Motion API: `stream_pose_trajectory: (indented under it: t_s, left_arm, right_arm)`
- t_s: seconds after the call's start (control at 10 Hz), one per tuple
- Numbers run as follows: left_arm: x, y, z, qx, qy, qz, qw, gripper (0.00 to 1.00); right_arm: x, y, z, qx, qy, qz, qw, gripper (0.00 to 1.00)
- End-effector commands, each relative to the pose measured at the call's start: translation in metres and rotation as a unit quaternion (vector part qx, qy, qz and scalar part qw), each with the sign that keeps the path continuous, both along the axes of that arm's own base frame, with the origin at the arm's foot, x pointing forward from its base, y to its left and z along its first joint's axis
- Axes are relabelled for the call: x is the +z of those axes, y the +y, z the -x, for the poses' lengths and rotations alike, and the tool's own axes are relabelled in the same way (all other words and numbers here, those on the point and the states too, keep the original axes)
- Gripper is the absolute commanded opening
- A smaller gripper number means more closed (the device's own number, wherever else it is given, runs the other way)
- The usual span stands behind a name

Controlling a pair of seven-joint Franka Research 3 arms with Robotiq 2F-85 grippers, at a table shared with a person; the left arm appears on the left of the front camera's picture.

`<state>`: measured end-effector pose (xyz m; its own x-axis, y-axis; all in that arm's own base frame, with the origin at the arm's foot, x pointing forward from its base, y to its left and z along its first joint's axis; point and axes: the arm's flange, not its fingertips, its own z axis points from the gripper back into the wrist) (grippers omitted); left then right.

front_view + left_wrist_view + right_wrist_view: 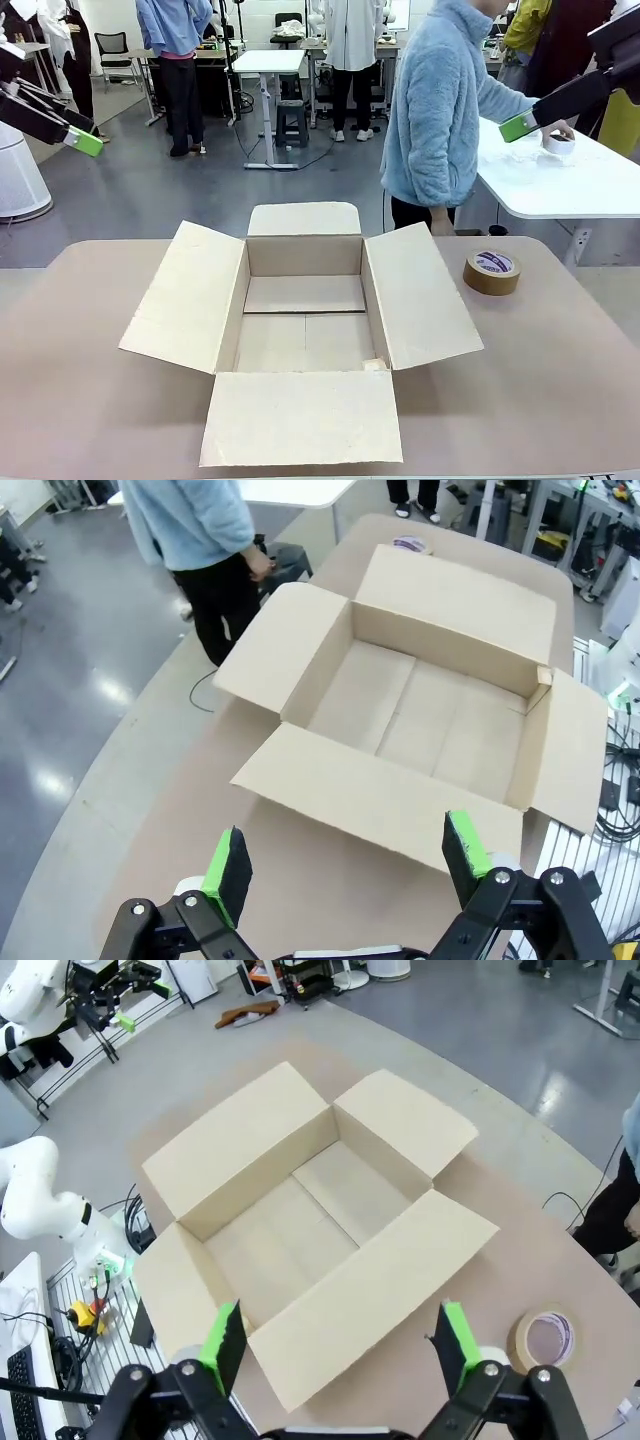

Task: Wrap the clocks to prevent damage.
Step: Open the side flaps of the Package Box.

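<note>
- Left end effector [345, 855] released, fingers spread wide, above the worktop [170, 820].
- Right end effector [337, 1335] likewise released, holding nothing.
- Open cardboard box [305, 255] mid-worktop; tape roll [492, 272] nearby.

I can just make out the clocks [558, 144] as a small whitish bundle at the upper right of the frame, in the person's hand at the white desk [600, 185]. It is too small to tell any detail.

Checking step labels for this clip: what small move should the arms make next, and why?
Probably just wait, left tool and right tool open and raised: the brown cardboard box is open and empty, and the person in the light blue fleece is turned to the white side table with nothing handed over yet.
</note>
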<state>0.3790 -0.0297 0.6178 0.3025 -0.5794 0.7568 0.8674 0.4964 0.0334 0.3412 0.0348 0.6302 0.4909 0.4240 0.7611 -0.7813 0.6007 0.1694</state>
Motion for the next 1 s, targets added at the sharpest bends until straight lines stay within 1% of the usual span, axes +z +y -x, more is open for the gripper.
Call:
stream_pose_trajectory:
  t_s: [0.0, 0.1, 0.4, 0.5, 0.6, 0.7, 0.8, 0.9]
  left_arm:
    - [-0.001, 0.003, 0.009, 0.013, -0.02, -0.016, 1.0, 1.0]
    - [0.0, 0.0, 0.0, 0.0, 0.0, 0.0, 1.0, 1.0]
    - [0.0, 0.0, 0.0, 0.0, 0.0, 0.0, 1.0, 1.0]
    - [0.001, 0.001, 0.002, 0.008, -0.001, -0.009, 1.0, 1.0]
    - [-0.001, 0.005, 0.006, 0.002, -0.002, -0.011, 1.0, 0.62]
    - [-0.002, 0.006, 0.007, 0.003, 0.003, -0.01, 1.0, 0.4]
    - [-0.002, 0.005, 0.008, 0.003, 0.011, -0.011, 1.0, 0.02]
    - [-0.004, 0.007, 0.009, 0.006, 0.016, -0.023, 1.0, 0.0]
  right_arm:
    - [-0.009, -0.003, 0.01, -0.017, -0.016, 0.005, 1.0, 1.0]
    - [0.0, 0.0, 0.0, 0.0, 0.0, 0.0, 1.0, 1.0]
    - [0.0, 0.0, 0.0, 0.0, 0.0, 0.0, 1.0, 1.0]
    - [0.001, -0.003, 0.003, -0.01, -0.002, 0.008, 1.0, 1.0]
    - [-0.001, -0.003, 0.006, 0.004, -0.013, 0.023, 1.0, 0.62]
    - [-0.004, -0.004, 0.006, 0.001, -0.012, 0.02, 1.0, 0.4]
    - [-0.005, -0.006, 0.006, 0.0, -0.009, 0.018, 1.0, 0.02]
    - [-0.006, -0.006, 0.006, 0.0, -0.005, 0.02, 1.0, 0.0]
